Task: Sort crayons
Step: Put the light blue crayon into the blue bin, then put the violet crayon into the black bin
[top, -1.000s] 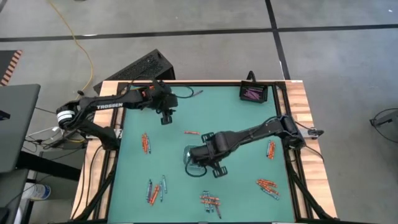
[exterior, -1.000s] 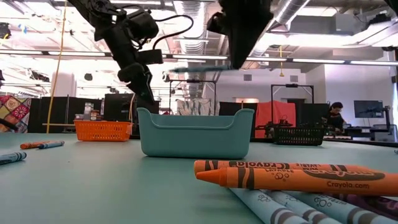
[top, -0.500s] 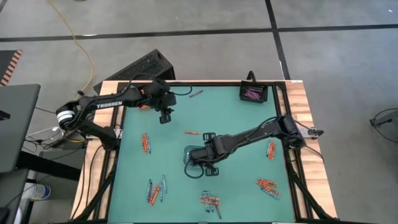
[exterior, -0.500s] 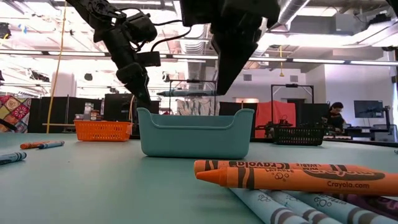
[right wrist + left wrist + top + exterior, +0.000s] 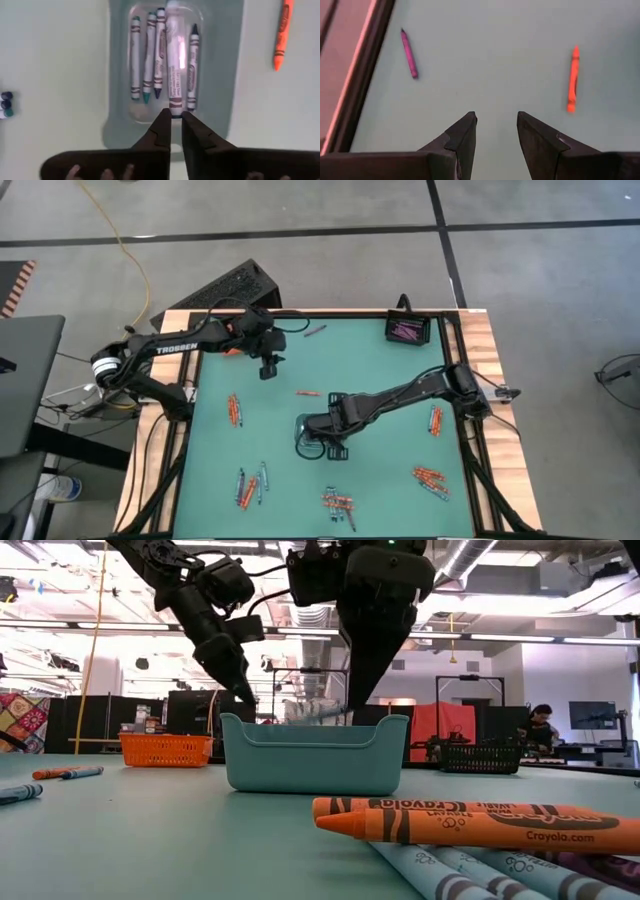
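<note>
Right wrist view: grey-blue crayon [image 5: 175, 70] at slightly parted fingers [image 5: 162, 131].

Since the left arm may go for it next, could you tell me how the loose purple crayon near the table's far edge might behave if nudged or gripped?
The purple crayon looks like a thin round stick lying flat on smooth matting, so a sideways nudge would probably roll it. It seems stiff and light, though thin enough that it may snap under a hard pinch.

even overhead light is falling on the green table [image 5: 380, 370], leaving only soft shadows. in the low view, ceiling strip lights are glaring and the arms are showing as dark silhouettes; the nearest crayons [image 5: 480, 823] are blurring slightly. glare is washing over the teal tray [image 5: 172, 65].
</note>
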You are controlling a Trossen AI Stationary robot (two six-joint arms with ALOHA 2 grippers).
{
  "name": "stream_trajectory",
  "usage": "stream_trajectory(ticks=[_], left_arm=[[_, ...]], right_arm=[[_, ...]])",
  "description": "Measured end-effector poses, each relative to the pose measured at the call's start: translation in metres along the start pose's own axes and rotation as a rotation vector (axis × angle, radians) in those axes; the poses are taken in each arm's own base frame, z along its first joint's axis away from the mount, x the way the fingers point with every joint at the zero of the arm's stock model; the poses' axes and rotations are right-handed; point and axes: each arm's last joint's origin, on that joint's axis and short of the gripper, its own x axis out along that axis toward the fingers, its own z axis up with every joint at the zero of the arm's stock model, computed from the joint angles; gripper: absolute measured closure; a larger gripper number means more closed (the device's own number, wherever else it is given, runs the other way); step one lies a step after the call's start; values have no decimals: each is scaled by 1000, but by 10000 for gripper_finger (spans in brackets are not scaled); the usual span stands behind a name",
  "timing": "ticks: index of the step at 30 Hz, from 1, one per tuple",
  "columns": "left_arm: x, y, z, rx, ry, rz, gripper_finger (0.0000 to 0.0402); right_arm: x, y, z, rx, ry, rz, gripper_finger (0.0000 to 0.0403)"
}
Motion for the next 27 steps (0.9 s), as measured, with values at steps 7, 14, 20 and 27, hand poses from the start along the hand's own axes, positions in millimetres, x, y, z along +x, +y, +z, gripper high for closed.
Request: stream_trajectory(ticks=[7, 14, 20, 27], left_arm=[[27, 3, -1, 17, -12, -1, 264], [63, 14, -2, 13, 1, -12, 254], [77, 36, 12, 9, -5, 9, 253], [94, 66, 25, -21, 30, -11, 252]], right_arm=[[1, 0, -1, 8, 5, -2, 311], [0, -2, -7, -15, 64, -65, 276], [-3, 1, -18, -6, 145, -120, 271], [2, 10, -31, -3, 209, -142, 271]])
